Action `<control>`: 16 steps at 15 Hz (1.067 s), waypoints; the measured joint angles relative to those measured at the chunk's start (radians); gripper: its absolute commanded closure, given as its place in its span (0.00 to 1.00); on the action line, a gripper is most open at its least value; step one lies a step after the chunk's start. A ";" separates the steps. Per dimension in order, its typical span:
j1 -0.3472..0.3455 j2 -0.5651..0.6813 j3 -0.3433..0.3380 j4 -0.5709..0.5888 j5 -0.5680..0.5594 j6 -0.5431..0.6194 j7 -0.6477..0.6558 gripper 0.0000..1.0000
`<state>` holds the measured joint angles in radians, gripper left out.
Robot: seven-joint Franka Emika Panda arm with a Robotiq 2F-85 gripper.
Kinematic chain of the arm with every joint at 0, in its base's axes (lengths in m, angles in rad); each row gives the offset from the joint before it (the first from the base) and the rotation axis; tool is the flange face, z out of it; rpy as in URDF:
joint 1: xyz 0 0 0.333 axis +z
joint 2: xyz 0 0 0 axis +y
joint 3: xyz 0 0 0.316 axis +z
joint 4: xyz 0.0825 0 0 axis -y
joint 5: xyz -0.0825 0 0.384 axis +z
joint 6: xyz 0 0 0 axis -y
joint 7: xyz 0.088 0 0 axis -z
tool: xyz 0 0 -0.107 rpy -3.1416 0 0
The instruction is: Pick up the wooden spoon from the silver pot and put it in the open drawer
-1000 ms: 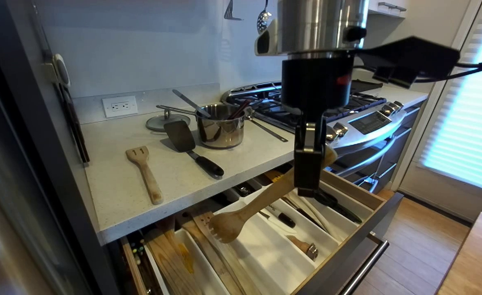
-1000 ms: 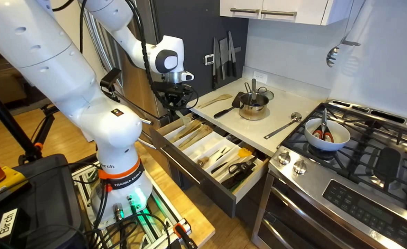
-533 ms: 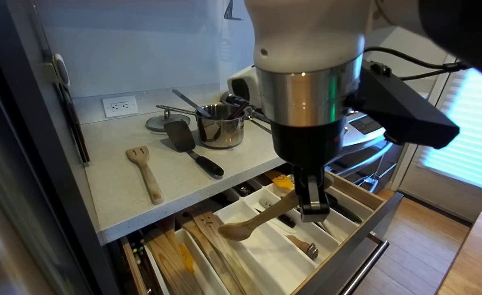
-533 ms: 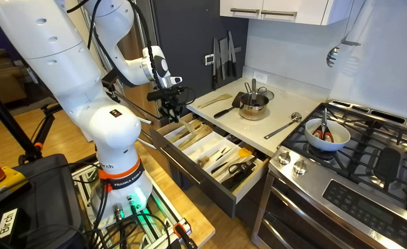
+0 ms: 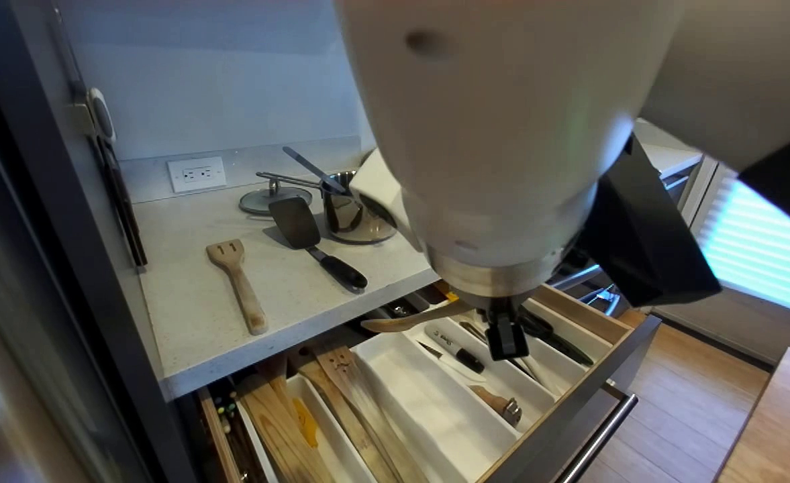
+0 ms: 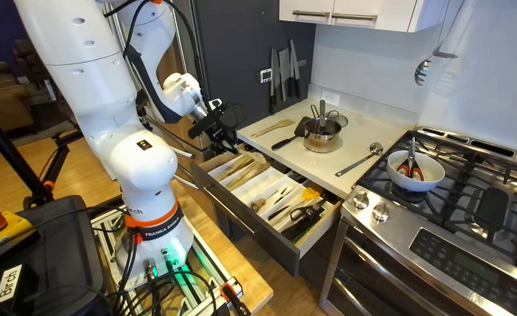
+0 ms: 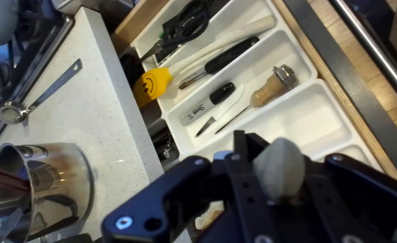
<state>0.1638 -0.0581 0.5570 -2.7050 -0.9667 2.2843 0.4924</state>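
Pale countertop (image 5: 186,308) farthest left of the gripper (image 5: 507,343) in an exterior view; next, left and behind, silver pot (image 5: 348,215). Nearer left, wooden spoon (image 5: 395,325), pinched by the handle above the open drawer (image 5: 569,416): probably best turned in line with white compartments (image 5: 448,409), sunk slowly, released low. Pointed bowl-first leftward from the gripper, with long axis crosswise to those compartments, tilt hard to judge. Rightward of the gripper, drawer's front wall, to be missed in lowering.

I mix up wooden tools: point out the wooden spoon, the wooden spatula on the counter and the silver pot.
Wooden spoon (image 5: 415,322): in an exterior view, on its neck.
Wooden spatula (image 5: 241,287): in an exterior view, on its handle.
Silver pot (image 7: 51,185): in the wrist view, on its outer wall.
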 measured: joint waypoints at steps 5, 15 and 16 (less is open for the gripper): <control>0.044 0.129 -0.061 0.059 -0.030 -0.051 0.035 0.98; 0.378 0.366 -0.063 0.205 -0.288 -0.486 0.216 0.98; 0.395 0.401 -0.065 0.223 -0.305 -0.523 0.224 0.98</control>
<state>0.5591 0.3426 0.4922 -2.4816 -1.2718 1.7615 0.7162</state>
